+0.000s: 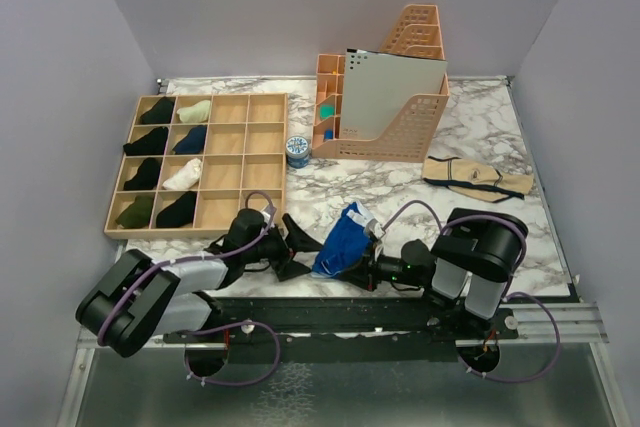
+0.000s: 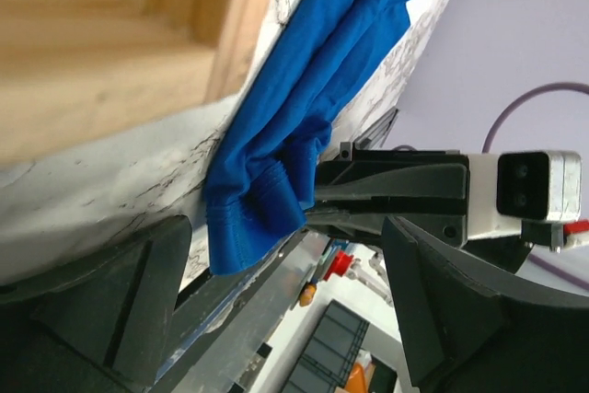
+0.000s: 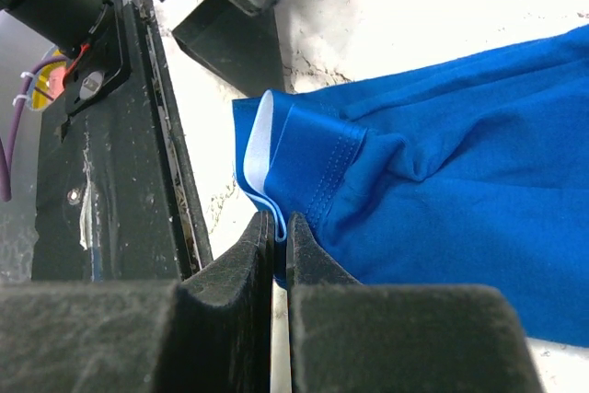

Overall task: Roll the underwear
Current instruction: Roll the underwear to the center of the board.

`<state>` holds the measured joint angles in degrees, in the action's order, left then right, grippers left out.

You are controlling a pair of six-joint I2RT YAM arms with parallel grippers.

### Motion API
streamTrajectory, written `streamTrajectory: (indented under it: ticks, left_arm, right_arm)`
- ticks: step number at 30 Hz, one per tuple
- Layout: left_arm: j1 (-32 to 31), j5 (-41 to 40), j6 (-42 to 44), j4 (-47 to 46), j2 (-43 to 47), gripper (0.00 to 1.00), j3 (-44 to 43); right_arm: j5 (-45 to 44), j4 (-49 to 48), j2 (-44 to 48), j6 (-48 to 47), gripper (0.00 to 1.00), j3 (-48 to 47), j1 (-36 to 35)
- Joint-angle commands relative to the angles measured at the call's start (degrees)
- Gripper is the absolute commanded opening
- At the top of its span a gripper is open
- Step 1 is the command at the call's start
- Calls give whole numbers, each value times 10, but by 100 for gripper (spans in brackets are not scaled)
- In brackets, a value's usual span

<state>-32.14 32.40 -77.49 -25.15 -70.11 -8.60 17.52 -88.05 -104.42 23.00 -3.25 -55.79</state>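
The blue underwear [image 1: 342, 239] with a white waistband lies crumpled on the marble table near its front edge, between the two grippers. My right gripper [image 1: 372, 250] is shut on the waistband edge; in the right wrist view its pads [image 3: 308, 255] pinch the folded white-and-blue hem [image 3: 276, 172] of the underwear [image 3: 442, 190]. My left gripper [image 1: 300, 250] stands wide open just left of the cloth. In the left wrist view its jaws [image 2: 285, 319] frame the lower corner of the underwear [image 2: 294, 117] without touching it, and the right gripper [image 2: 396, 195] reaches in from the other side.
A wooden divider box [image 1: 245, 162] holding several rolled dark and pale garments sits at the left, close behind the left arm. An orange file rack [image 1: 400, 132] stands at the back, a small blue tin [image 1: 297, 150] beside it, and a beige garment [image 1: 478, 177] to the right. The metal rail [image 1: 350, 307] borders the front.
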Motion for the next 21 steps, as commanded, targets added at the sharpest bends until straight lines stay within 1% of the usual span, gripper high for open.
streamTrajectory:
  ticks: [1,8,12,15,18,21]
  left_arm:
    - [-30,-37,-16,75,-66,94,1]
    - [-34,-52,-27,79,-110,94,-13]
    - [-34,-53,-23,80,-142,90,-18]
    - [-34,-48,-13,80,-150,87,-23]
    - [-34,-58,-9,94,-118,84,-26]
    - [-35,-90,-7,158,-56,85,-39]
  right_arm:
    - [5,-80,12,-49,1,9,0]
    - [14,-24,47,-75,1,5,0]
    - [22,18,62,-97,0,-5,0]
    - [40,37,61,-109,0,-15,0]
    - [43,33,52,-113,1,-18,-1]
    - [50,30,46,-114,1,-17,-1]
